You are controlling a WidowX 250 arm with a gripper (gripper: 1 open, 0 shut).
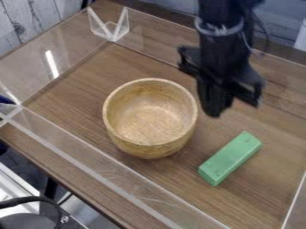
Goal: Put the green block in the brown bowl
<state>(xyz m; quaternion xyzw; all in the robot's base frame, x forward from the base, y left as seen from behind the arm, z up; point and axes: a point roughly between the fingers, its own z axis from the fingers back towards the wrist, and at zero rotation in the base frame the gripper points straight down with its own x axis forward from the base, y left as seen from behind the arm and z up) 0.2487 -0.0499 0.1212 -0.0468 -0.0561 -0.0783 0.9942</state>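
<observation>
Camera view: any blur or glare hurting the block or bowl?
Camera view: the arm and gripper are motion-blurred, so its fingers can't be resolved; green block and brown bowl are sharp; glare streaks sit on the clear wall at left, clear of both objects.

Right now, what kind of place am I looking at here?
Probably a lab test bench for a robot, not a home. A black robot arm's gripper hangs over a wooden tabletop fenced by clear plastic walls, with only a tan wooden bowl and a green rectangular block.
</observation>
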